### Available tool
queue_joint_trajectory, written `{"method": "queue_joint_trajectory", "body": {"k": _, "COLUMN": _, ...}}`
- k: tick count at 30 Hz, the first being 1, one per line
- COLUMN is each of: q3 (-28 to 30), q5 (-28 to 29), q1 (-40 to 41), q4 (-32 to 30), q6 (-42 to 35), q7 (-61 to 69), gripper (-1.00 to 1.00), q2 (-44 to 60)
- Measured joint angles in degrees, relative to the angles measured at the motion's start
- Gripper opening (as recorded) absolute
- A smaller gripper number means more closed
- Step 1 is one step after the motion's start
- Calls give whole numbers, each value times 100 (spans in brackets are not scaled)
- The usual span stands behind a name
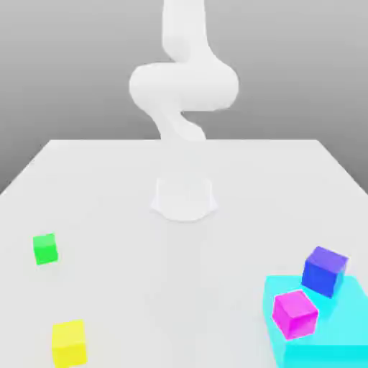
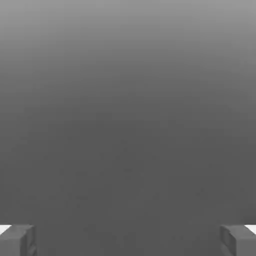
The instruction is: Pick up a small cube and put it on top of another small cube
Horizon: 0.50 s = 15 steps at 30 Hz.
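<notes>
The small green cube [image 1: 44, 249] rests on the white table [image 1: 108, 187] at the exterior view's left. The blue-violet cube [image 1: 325, 270] sits on the back part of a large cyan block [image 1: 345, 327] at the exterior view's right. My white arm [image 1: 183, 86] rises from its base [image 1: 184, 198] at the table's middle, far from both cubes. In the hand view my gripper [image 2: 128, 240] stands open, its two grey fingertips [image 2: 17, 240] far apart with nothing between them, facing plain grey background.
A magenta cube [image 1: 295, 313] sits on the cyan block in front of the blue-violet one. A yellow cube [image 1: 69, 342] lies near the front edge at the exterior view's left. Bare table stretches between the two groups.
</notes>
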State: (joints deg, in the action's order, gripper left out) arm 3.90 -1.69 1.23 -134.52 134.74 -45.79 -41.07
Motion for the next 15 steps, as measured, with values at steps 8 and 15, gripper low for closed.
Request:
{"method": "queue_joint_trajectory", "body": {"k": 8, "q3": 1269, "q5": -627, "q1": 511, "q4": -939, "q6": 1044, "q7": 35, "gripper": 0, "q2": 1771}}
{"method": "queue_joint_trajectory", "body": {"k": 15, "q3": 2130, "q5": -1045, "q1": 1128, "q4": -1741, "q6": 1939, "q7": -20, "gripper": 0, "q2": 3260}}
